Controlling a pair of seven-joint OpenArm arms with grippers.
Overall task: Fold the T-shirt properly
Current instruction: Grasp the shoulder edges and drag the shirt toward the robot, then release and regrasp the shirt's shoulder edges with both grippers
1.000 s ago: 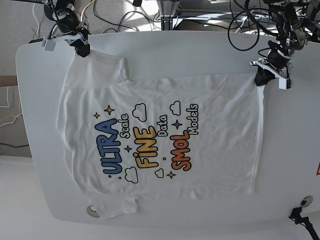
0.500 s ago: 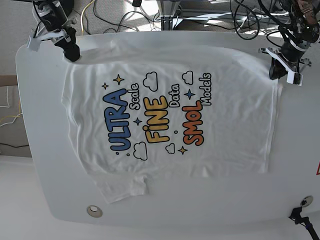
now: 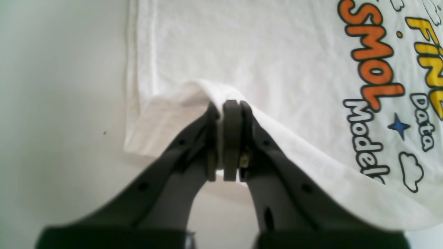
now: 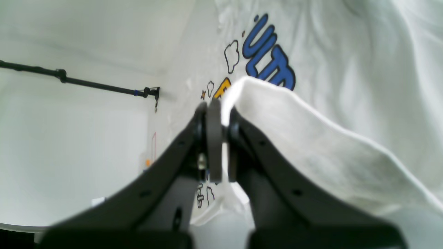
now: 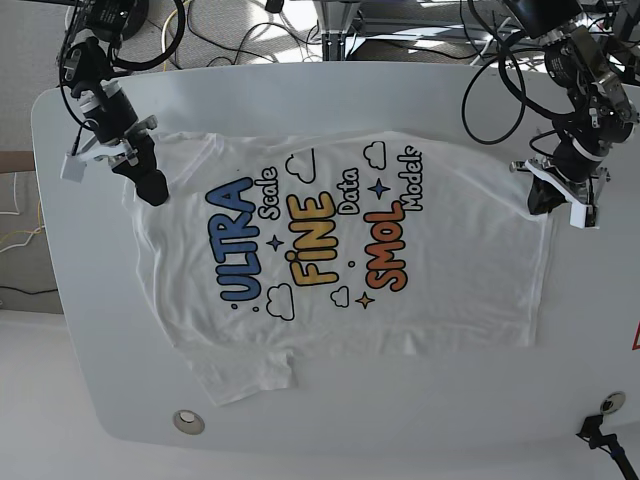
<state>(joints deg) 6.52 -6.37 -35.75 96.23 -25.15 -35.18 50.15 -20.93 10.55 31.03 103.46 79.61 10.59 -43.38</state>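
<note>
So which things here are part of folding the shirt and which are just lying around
Part of the job:
- T-shirt
- left hand, pinching the hem corner
- right hand, pinching the shoulder end

Just lying about:
- cables behind the table
- round fitting in it

White printed T-shirt (image 5: 340, 250) lies spread print-up, two corners lifted.
</note>
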